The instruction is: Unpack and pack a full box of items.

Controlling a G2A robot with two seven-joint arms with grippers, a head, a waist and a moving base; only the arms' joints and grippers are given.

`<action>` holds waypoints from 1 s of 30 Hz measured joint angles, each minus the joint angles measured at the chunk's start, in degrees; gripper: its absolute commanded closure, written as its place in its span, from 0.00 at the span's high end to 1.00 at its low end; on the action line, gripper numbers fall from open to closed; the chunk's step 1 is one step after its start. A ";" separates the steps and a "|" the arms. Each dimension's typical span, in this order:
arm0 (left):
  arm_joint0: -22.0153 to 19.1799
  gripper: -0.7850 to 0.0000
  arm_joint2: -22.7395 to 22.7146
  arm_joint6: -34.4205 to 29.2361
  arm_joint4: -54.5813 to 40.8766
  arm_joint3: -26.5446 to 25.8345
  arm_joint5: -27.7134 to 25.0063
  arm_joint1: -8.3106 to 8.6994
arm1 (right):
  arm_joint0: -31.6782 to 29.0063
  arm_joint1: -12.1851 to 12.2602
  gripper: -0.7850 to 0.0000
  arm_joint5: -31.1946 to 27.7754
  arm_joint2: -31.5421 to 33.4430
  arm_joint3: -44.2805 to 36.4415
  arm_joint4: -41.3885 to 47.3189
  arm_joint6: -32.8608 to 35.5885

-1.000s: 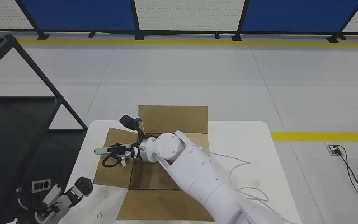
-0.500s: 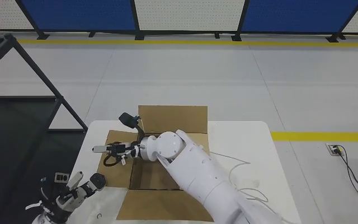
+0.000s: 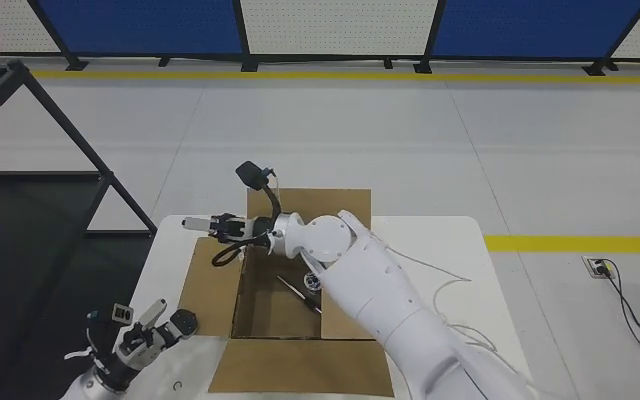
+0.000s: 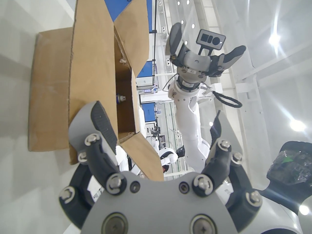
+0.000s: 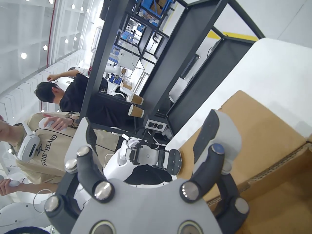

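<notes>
An open cardboard box (image 3: 300, 210) stands on the white table (image 3: 450, 250) with its flaps spread. On its floor lie a thin dark item (image 3: 295, 289) and a small round one (image 3: 313, 283). My right gripper (image 3: 205, 225) hangs open and empty over the box's far left corner; the left wrist view shows the right gripper (image 4: 204, 47) with fingers wide apart. My left gripper (image 3: 150, 322) is open and empty near the table's front left corner, beside the left flap (image 3: 205, 290). In its own view the left gripper (image 4: 158, 113) faces the box (image 4: 92, 74), where a small item (image 4: 120, 98) shows inside.
A black metal rack (image 3: 60, 200) stands left of the table, with paper cups (image 5: 136, 110) on a shelf. Loose cables (image 3: 440, 300) lie on the table's right part. Blue partition panels (image 3: 140, 25) close off the back.
My right gripper has swung from over the left flap to the box's far left corner, uncovering the box floor. My left gripper has come closer to the left flap.
</notes>
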 measured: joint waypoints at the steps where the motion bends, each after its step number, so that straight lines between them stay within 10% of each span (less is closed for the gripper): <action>1: -0.13 1.00 0.17 0.08 0.58 0.06 0.44 0.02 | -0.25 0.52 1.00 -0.41 0.57 -0.53 -0.16 -0.24; 12: -1.30 1.00 1.76 2.17 5.41 1.25 4.01 0.03 | -9.58 9.14 1.00 -4.42 11.81 -15.29 -2.71 -1.46; 20: -1.90 1.00 2.92 3.33 8.66 1.02 4.32 -0.01 | -28.84 15.89 1.00 3.70 25.35 -46.96 -9.50 -0.91; 30: -0.66 1.00 2.34 5.22 10.46 -1.08 2.81 -0.03 | -42.06 18.51 1.00 10.26 32.33 -66.75 -9.96 1.33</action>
